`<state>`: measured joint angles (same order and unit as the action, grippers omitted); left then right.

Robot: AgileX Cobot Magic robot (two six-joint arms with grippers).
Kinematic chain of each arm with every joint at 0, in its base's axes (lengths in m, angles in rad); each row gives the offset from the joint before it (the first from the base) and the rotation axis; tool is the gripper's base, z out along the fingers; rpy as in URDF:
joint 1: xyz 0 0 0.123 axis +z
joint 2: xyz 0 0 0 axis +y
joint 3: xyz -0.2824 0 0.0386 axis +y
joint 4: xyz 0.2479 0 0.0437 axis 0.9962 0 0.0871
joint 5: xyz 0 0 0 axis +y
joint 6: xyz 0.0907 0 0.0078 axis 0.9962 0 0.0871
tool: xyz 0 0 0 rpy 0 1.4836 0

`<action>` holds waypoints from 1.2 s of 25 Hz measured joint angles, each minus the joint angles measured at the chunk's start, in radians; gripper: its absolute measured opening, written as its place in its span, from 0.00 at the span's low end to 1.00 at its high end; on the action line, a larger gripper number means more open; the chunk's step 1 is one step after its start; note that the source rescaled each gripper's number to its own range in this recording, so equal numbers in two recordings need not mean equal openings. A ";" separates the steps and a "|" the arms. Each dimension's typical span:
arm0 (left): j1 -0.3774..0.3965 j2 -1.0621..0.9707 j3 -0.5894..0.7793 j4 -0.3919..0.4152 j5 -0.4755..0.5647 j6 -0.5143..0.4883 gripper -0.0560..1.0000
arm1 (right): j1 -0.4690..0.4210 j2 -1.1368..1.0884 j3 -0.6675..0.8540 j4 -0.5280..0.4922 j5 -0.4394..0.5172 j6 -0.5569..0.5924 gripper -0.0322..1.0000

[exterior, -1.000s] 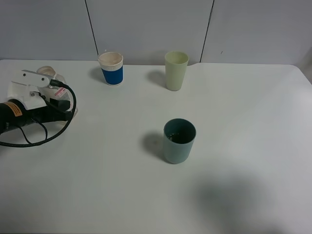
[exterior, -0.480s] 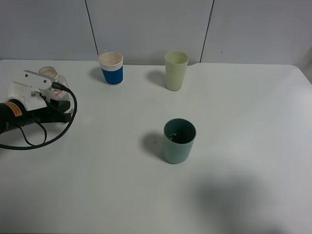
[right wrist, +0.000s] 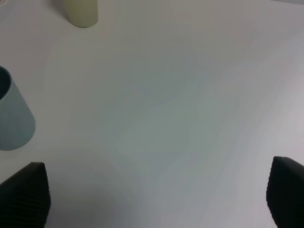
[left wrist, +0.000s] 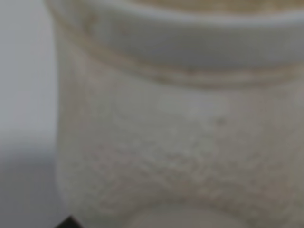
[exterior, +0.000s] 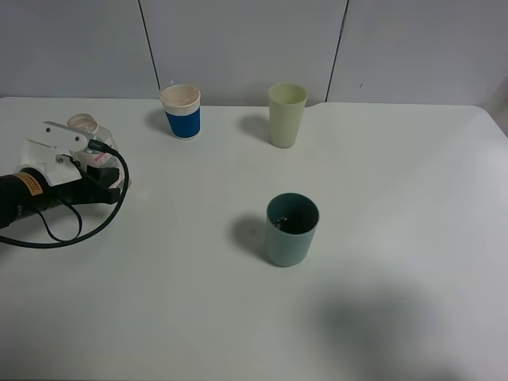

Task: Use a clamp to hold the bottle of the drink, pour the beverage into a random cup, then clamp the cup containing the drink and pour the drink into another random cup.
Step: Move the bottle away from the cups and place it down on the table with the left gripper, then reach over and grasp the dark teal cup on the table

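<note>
Closed left jaws hold the one bottle (exterior: 82, 124); three cups: teal cup (exterior: 291, 232), yellow-green cup (exterior: 286, 117), blue-banded cup (exterior: 182, 113); right jaws open.

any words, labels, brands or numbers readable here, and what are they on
Nothing is readable.
bottle, white label: red band and print, too small to read.
orange sticker on the black arm: marks too small to read.
blue-banded cup, pale green cup, teal cup: no lettering shows.

No legible text, bottle (exterior: 82, 123) (label too small)
</note>
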<state>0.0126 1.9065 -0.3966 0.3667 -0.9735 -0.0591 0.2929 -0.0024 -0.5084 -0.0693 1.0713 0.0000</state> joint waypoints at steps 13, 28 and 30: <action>0.001 0.000 0.000 0.000 0.000 0.003 0.10 | 0.000 0.000 0.000 0.000 0.000 0.000 0.75; 0.002 -0.084 0.067 -0.002 0.004 -0.032 0.85 | 0.000 0.000 0.000 0.000 0.000 0.000 0.75; 0.002 -0.108 0.084 -0.009 0.004 -0.035 0.85 | 0.000 0.000 0.000 0.000 0.000 0.000 0.75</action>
<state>0.0148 1.7984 -0.3128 0.3578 -0.9692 -0.0944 0.2929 -0.0024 -0.5084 -0.0693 1.0713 0.0000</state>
